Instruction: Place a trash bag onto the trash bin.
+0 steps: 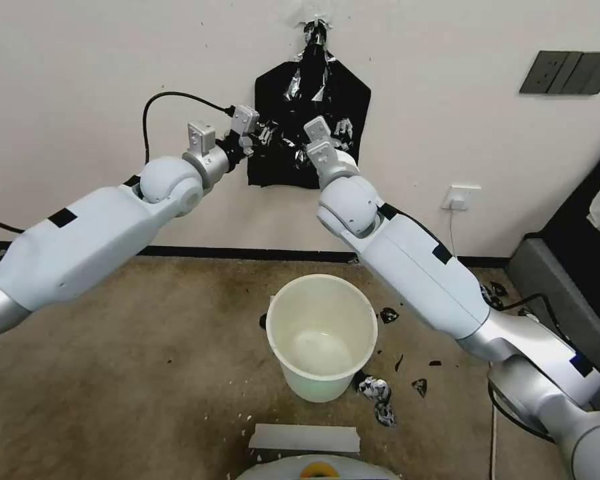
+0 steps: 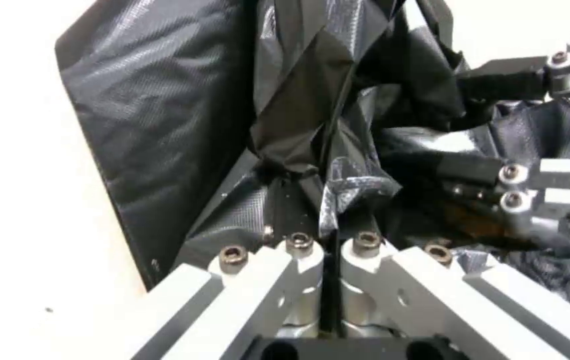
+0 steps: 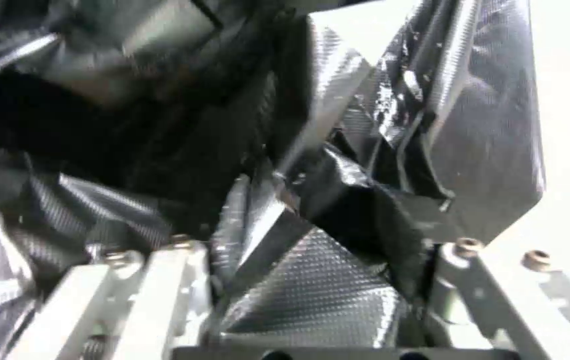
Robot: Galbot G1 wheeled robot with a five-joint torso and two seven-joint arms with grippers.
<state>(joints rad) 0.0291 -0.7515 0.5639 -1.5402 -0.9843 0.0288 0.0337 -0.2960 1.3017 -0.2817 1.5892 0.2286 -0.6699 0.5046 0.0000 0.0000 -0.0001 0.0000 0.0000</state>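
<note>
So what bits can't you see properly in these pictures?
- Head view: the left gripper and right gripper fingertips are lost against the trash bag on the wall.
- Right wrist view: bag folds hide what the fingers hold.
- Head view: the trash bin base outside is hidden by its own wall.
- Head view: the small black scraps on the floor are too small to identify.

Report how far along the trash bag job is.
Done: both arms have reached the trash bag hanging on the wall. In hand: the left gripper has its jaws shut on a fold of the bag; the right gripper has its jaws spread with bag film between them. Left: the trash bin stands bare on the floor, no bag over its rim.
</note>
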